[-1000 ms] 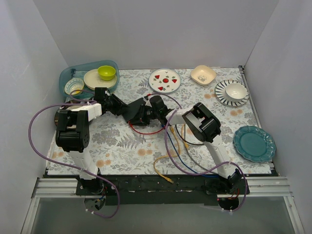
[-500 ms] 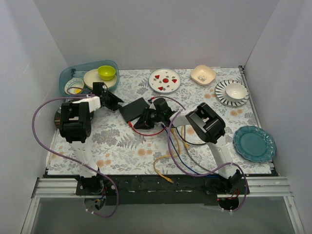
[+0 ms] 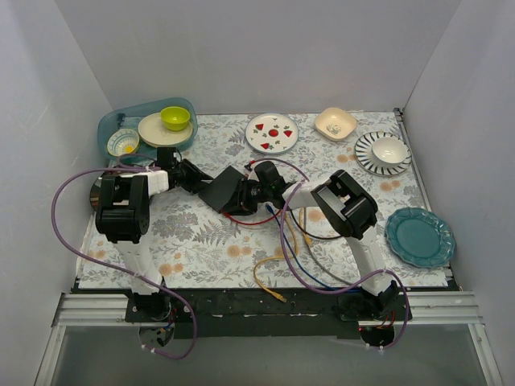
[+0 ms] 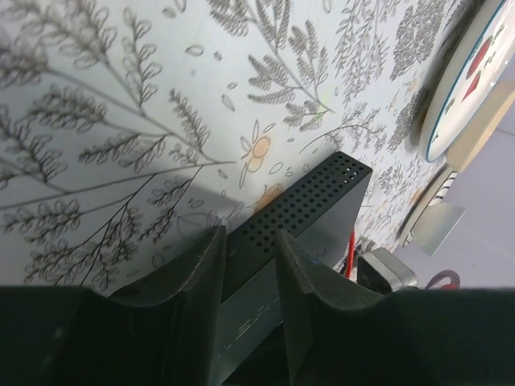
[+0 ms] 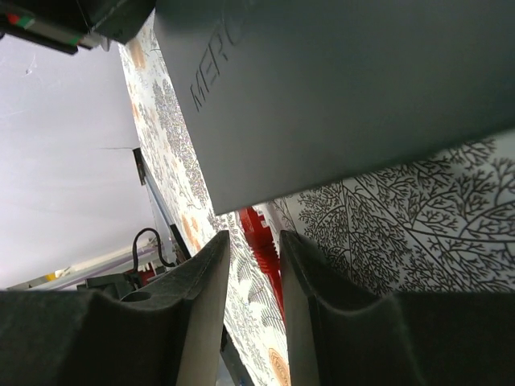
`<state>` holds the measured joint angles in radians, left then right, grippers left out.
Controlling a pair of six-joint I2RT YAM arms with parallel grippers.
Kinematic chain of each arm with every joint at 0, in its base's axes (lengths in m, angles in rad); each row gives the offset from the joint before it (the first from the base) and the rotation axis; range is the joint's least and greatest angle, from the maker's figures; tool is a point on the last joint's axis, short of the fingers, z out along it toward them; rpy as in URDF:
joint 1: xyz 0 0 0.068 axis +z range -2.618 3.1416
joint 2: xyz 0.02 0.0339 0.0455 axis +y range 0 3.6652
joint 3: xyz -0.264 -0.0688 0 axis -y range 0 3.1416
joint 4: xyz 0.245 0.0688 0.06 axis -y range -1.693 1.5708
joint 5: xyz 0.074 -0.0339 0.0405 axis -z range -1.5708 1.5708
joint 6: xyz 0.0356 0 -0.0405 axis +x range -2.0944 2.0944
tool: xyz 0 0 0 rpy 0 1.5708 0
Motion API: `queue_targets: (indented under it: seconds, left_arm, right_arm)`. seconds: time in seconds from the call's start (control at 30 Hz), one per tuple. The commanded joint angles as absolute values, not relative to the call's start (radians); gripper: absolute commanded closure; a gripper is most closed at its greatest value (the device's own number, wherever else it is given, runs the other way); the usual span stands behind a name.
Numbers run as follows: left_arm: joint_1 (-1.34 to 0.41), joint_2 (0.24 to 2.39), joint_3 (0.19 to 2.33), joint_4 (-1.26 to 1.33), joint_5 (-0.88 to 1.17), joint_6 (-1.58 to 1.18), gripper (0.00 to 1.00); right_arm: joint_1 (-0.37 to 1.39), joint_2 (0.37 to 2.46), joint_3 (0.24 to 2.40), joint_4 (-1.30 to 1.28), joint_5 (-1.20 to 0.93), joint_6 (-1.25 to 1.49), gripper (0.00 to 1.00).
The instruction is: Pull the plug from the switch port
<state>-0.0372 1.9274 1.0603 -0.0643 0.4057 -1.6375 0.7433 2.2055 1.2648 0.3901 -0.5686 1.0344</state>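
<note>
Leaf-printed cloth [image 3: 201, 241] covered the table, and the switch [image 3: 228, 191] sat near its middle, between the two arms, with its length running roughly from front left to back right. It looked tipped rather than flat, though I could not tell how much of it touched the cloth. The left gripper [image 4: 249, 257] had its fingers closed on the switch's left end, the perforated side wall showing just beyond the tips. The right gripper [image 5: 256, 277] faced the opposite side, and the red plug [image 5: 256, 233] came out from under the switch's edge straight into the gap between its fingers. The jaws were narrowed to little more than the plug's width. One finger appeared to be against the plug, while a sliver of cloth showed beside the other, so I could not tell whether the plug was truly clamped. My judgement was that the right arm was the nearer one for the pull, drawing away along the plug's own line while the left held the box. The switch was a flat, dark grey, matte box with faint lettering on its broad face, and a red cable [image 3: 251, 219] looped from it over the cloth.
</note>
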Motion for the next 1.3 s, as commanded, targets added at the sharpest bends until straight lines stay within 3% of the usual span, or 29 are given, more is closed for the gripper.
queue_targets:
  seconds: [0.0,0.2,0.33,0.6,1.27]
  left_arm:
    - [-0.043,1.878,0.997,-0.193,0.344,-1.597,0.68]
    - [-0.028,1.715,1.020,-0.241,0.219,-1.628,0.67]
    - [-0.032,1.683,0.988,-0.136,0.372,-1.669,0.67]
    - [-0.098,1.804,0.960,-0.055,0.575,-1.638,0.69]
    - [-0.097,1.893,0.913,-0.098,0.557,-1.589,0.69]
  right_arm:
    - [0.736,2.186,1.247,0.324,-0.522,0.986,0.60]
    - [0.729,2.171,1.215,0.330,-0.528,0.977,0.61]
    - [0.724,2.169,1.197,0.347,-0.534,0.979,0.61]
    - [0.726,2.197,1.203,0.391,-0.552,1.025,0.63]
    - [0.733,2.276,1.316,0.431,-0.575,1.089,0.67]
